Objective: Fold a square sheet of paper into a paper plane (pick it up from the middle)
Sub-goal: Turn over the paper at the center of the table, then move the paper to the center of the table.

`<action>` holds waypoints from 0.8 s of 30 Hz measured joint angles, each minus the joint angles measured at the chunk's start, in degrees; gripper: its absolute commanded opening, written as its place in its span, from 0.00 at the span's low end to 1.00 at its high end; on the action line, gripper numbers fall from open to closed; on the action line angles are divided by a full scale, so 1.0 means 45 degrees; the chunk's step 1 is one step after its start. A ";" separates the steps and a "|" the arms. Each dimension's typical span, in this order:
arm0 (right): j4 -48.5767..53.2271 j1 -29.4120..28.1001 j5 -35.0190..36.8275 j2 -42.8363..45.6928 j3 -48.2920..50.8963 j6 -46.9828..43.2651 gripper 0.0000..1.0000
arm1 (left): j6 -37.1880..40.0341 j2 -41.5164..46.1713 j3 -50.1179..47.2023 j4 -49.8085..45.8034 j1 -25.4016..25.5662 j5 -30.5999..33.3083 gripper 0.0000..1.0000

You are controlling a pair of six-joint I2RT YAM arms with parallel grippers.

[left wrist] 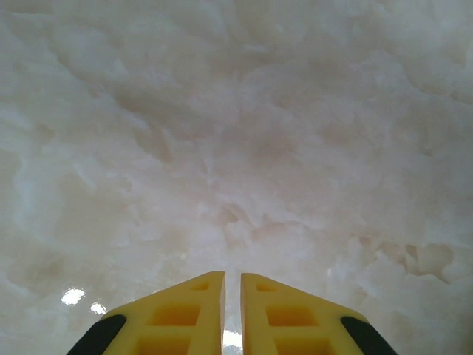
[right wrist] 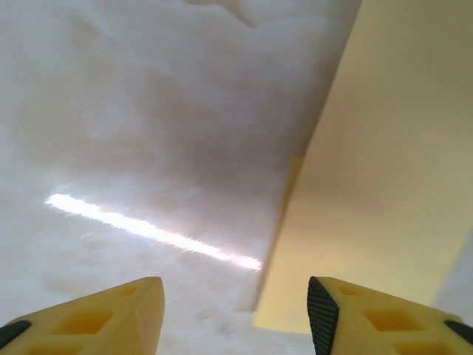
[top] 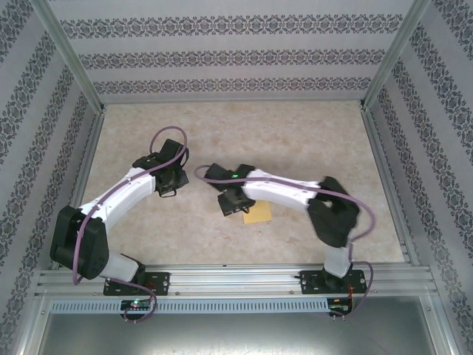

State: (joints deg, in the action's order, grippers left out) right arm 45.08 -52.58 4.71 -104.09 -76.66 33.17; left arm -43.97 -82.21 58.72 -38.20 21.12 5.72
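The square sheet of paper (top: 260,215) is yellow and lies flat on the marbled table (top: 295,140), partly under my right arm. In the right wrist view the paper (right wrist: 384,163) covers the right side, and its straight left edge runs down to a corner between my fingers. My right gripper (right wrist: 235,288) hovers low over that edge, open and holding nothing. From above, the right gripper (top: 230,206) sits just left of the paper. My left gripper (top: 168,183) is apart, further left. Its yellow fingertips (left wrist: 213,285) are almost touching, so the left gripper (left wrist: 232,277) is shut and empty over bare table.
Patterned walls (top: 222,59) and metal posts (top: 70,63) enclose the table on three sides. An aluminium rail (top: 236,281) carrying both arm bases runs along the near edge. The tabletop behind the grippers is open marbled surface.
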 measured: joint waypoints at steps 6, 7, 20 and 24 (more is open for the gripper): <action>-0.5455 0.2953 -0.3750 0.2977 0.4439 0.1273 0.21 | 0.0384 -0.0053 -0.0029 0.0675 -0.0029 -0.1535 0.19; -0.6198 0.3230 -0.4197 0.2846 0.4925 0.1525 0.19 | 0.0427 -0.0136 -0.0039 0.0937 -0.0029 -0.1943 0.20; -1.2381 0.3128 -0.6164 0.0340 0.6931 0.4760 0.17 | 0.0967 -0.2701 0.0860 0.2633 0.0947 -0.5906 0.25; -1.3512 0.3041 -0.6203 0.0622 0.7567 0.5178 0.24 | 0.1010 -0.3759 0.1948 0.2871 0.1375 -0.6606 0.25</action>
State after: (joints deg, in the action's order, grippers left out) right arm -15.73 -38.89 -23.20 -101.30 -42.61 56.47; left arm -39.42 -99.13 67.48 -25.28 27.31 -24.01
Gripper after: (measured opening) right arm 0.209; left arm 0.246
